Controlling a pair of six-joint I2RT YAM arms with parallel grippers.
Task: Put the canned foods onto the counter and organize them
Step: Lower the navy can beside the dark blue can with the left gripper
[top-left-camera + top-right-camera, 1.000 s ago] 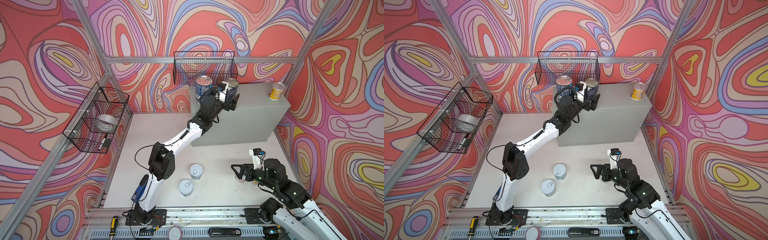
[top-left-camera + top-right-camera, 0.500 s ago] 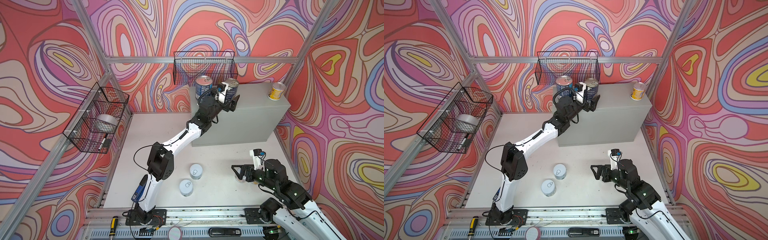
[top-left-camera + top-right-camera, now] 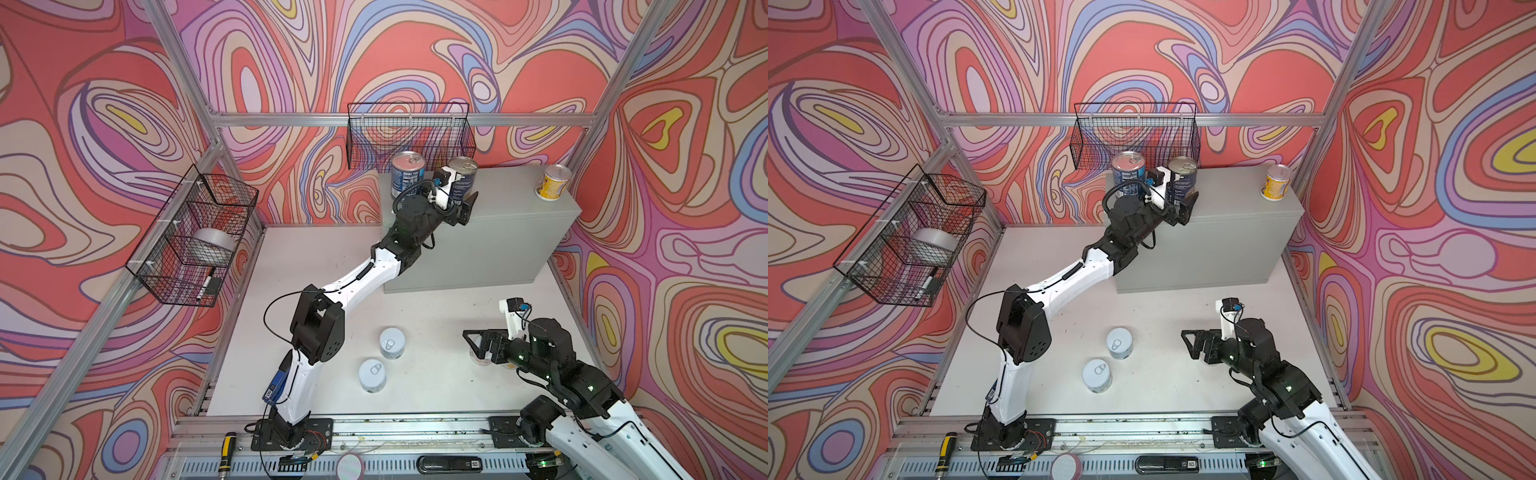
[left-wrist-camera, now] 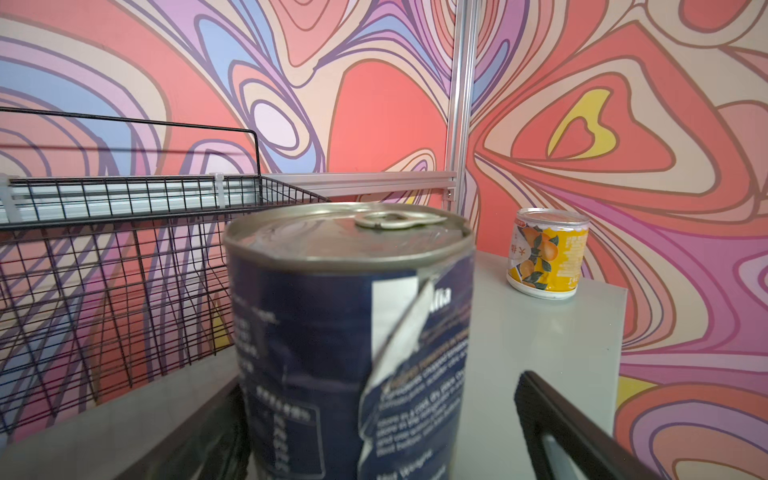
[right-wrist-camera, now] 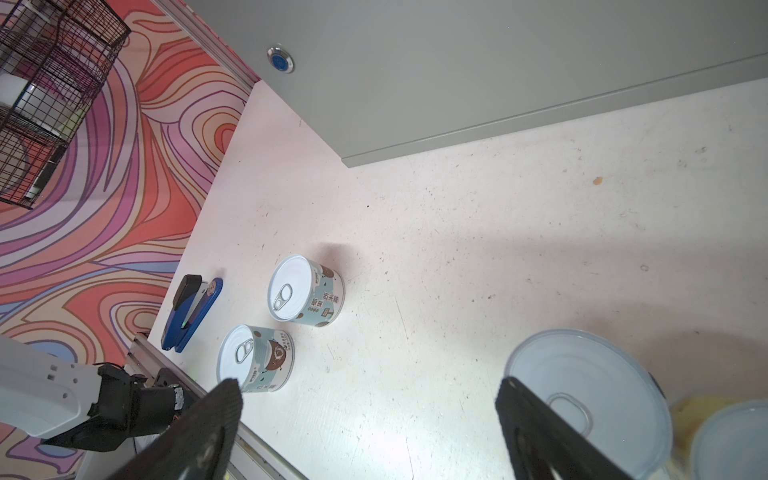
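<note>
My left claw (image 3: pixel 459 199) stands open around the upright dark blue can (image 4: pixel 349 332) on the counter (image 3: pixel 511 199), with its twin (image 3: pixel 408 174) just beside at 9 o'clock and the yellow can (image 3: pixel 552 183) well apart at 3 o'clock. If I back out skewed, a finger could snag the torn label and tip the can toward 6 o'clock. My right claw (image 5: pixel 368 399) hangs open over the pale tins (image 5: pixel 582 395) on the floor, and an off-centre descent could strike a lid.

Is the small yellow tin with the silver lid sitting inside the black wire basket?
No, the yellow tin stands upright on the grey cabinet's flat top, apart from the basket.
</note>
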